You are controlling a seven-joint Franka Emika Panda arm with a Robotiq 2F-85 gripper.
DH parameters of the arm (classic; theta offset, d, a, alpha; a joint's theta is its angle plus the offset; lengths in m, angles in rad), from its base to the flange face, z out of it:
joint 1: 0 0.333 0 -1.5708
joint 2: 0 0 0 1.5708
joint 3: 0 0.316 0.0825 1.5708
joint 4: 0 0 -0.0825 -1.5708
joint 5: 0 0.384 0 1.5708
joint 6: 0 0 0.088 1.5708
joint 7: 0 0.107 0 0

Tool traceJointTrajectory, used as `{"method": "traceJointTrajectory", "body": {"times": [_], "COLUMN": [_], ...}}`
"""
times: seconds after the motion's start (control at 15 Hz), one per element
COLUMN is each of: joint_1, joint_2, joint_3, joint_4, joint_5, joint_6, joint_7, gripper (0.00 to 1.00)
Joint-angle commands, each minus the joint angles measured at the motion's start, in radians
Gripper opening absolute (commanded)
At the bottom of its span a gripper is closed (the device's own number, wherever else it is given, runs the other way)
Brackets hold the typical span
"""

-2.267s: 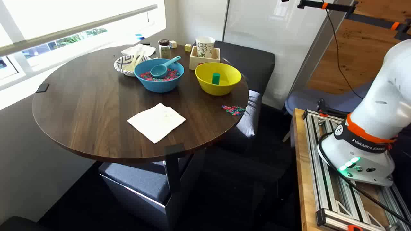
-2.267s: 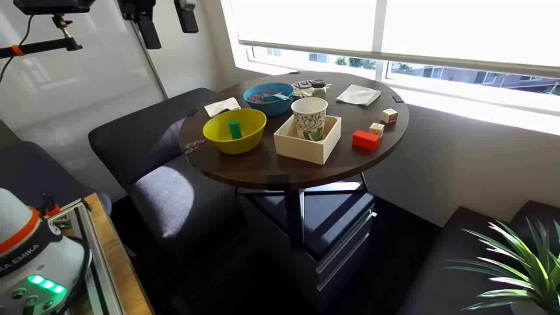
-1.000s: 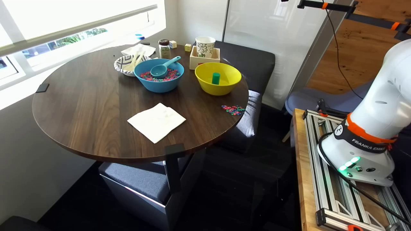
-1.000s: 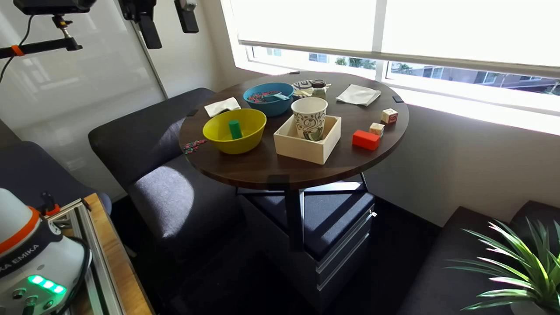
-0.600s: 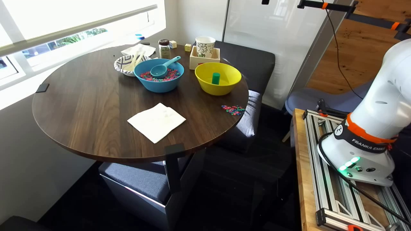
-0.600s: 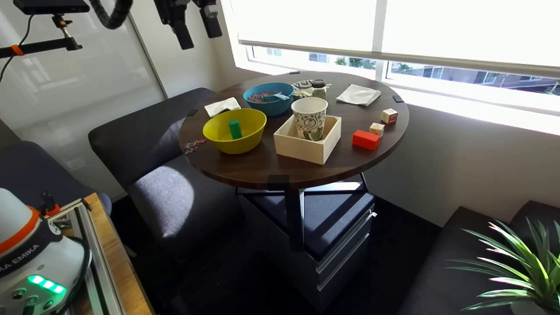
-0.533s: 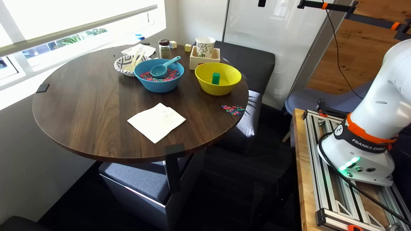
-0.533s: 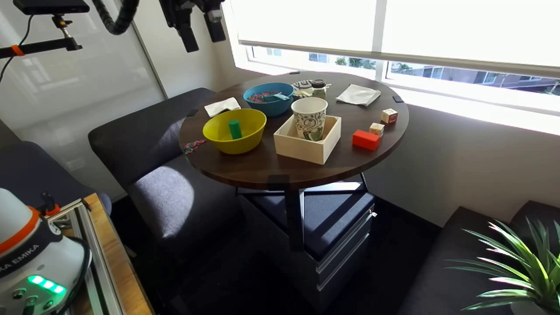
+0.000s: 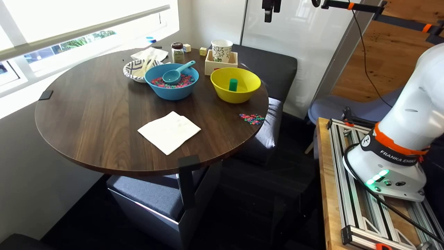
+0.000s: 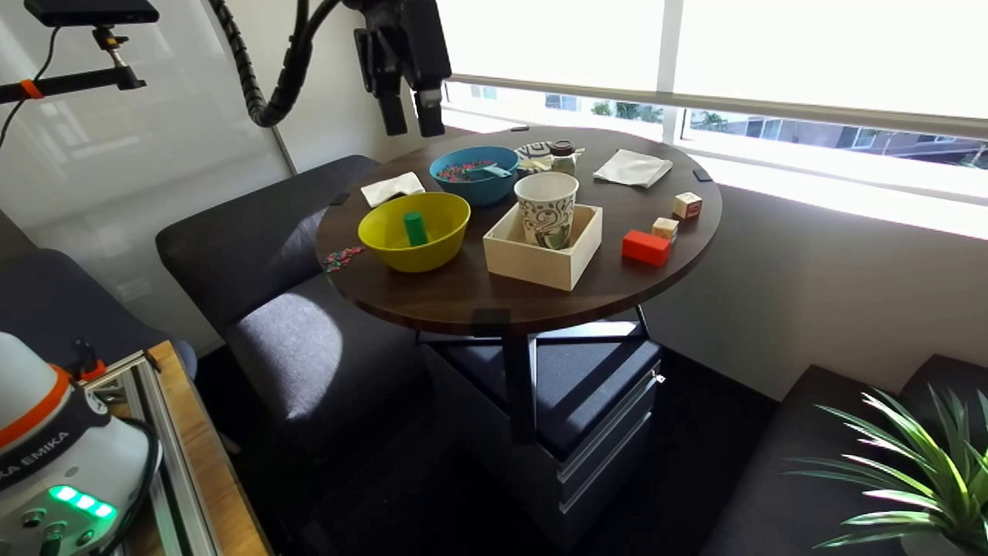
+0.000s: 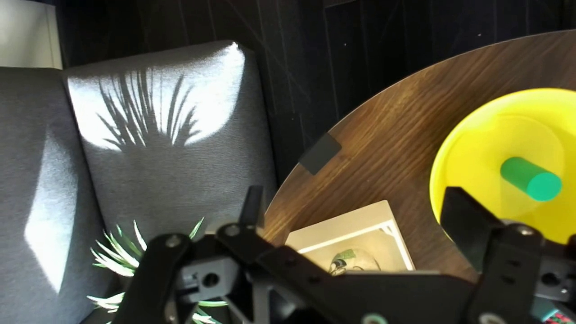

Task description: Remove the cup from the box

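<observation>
The white paper cup with a green and dark printed pattern stands upright inside the open light-wood box in both exterior views: cup (image 9: 221,52) (image 10: 546,212), box (image 9: 211,68) (image 10: 529,261). In the wrist view only the cup's lower part (image 11: 350,263) shows inside the box (image 11: 348,221); the rest is hidden behind the gripper body. My gripper (image 10: 413,125) is open and empty, in the air above and behind the table items, well apart from the cup. Its fingers (image 11: 354,198) are wide apart in the wrist view. It also shows at the top of an exterior view (image 9: 272,13).
A yellow bowl (image 10: 386,253) with a green cylinder (image 10: 415,228) stands beside the box. A blue bowl (image 10: 477,191) with a scoop and a jar (image 10: 563,159) stand behind. A red block (image 10: 646,247) and wooden cubes (image 10: 687,205) lie near the table (image 10: 455,309) edge.
My gripper has come down and moved right towards the table in an exterior view, and entered further from the top in both exterior views. The cup and box have not moved.
</observation>
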Motion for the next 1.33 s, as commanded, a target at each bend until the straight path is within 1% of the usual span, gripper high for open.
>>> {"method": "traceJointTrajectory", "body": {"times": [0.0, 0.07, 0.27, 0.47, 0.67, 0.73, 0.8, 1.0, 1.07, 1.27], "joint_1": [-0.007, -0.019, -0.039, -0.052, -0.068, -0.070, -0.061, -0.067, -0.067, -0.075], "joint_2": [-0.006, 0.026, 0.088, 0.178, 0.254, 0.272, 0.225, 0.266, 0.280, 0.303], "joint_3": [0.009, 0.013, 0.003, -0.008, -0.024, -0.027, -0.020, -0.028, -0.028, -0.035], "joint_4": [0.002, 0.032, 0.028, 0.050, 0.089, 0.113, 0.055, 0.096, 0.099, 0.103], "joint_5": [0.002, 0.012, 0.012, 0.078, 0.154, 0.184, 0.126, 0.157, 0.190, 0.295], "joint_6": [-0.002, -0.049, -0.020, -0.026, -0.048, -0.087, -0.031, -0.058, -0.022, 0.055], "joint_7": [-0.002, 0.099, 0.240, 0.346, 0.427, 0.443, 0.404, 0.424, 0.476, 0.567], "gripper": [1.00, 1.00, 1.00, 1.00, 1.00, 1.00, 1.00, 1.00, 1.00, 1.00]}}
